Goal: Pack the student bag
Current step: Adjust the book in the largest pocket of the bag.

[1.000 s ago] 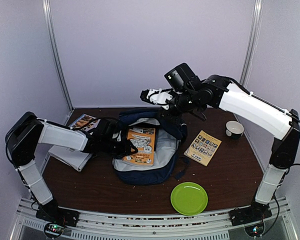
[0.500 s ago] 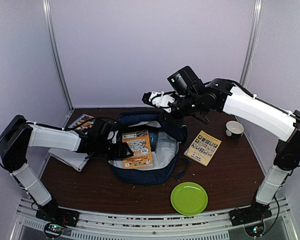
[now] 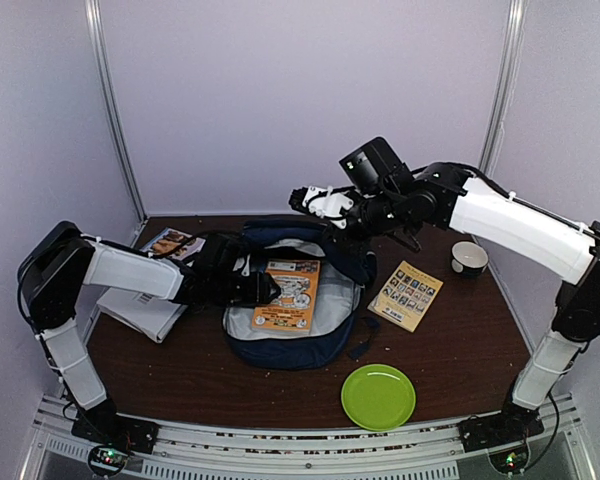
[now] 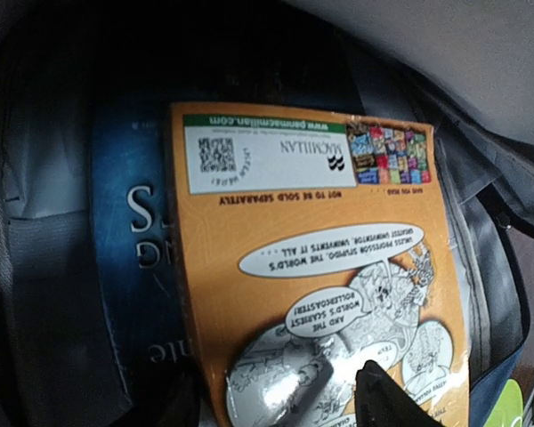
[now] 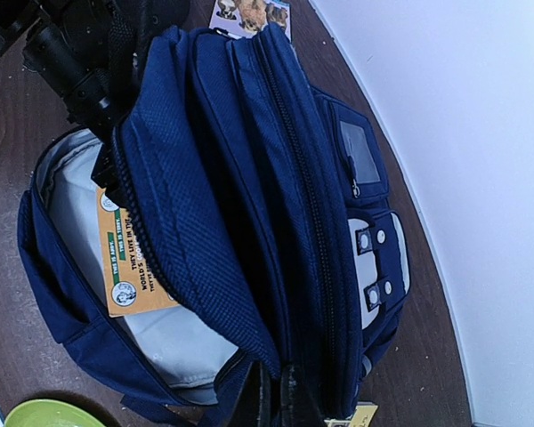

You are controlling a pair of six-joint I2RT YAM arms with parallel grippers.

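Note:
The student bag (image 3: 332, 332) lies open in the middle of the table, navy with pale grey lining (image 5: 165, 338). An orange comic-covered book (image 3: 288, 295) lies inside it on a dark blue book (image 4: 133, 267). My left gripper (image 3: 264, 290) reaches into the bag's mouth at the orange book's (image 4: 311, 258) left edge. It is open, and one dark fingertip (image 4: 384, 400) hovers over the cover. My right gripper (image 5: 276, 402) is shut on the navy edge of the bag's upper flap (image 5: 205, 240) and holds it raised.
A yellow booklet (image 3: 406, 295) lies right of the bag, with a green plate (image 3: 378, 396) near the front edge and a small cup (image 3: 469, 258) at far right. A picture book (image 3: 165, 244) and a white folder (image 3: 140, 312) sit under my left arm.
My left gripper opened and let go of the orange book, which now lies flatter and slightly further right in the bag. The right gripper shifted a little right with the flap.

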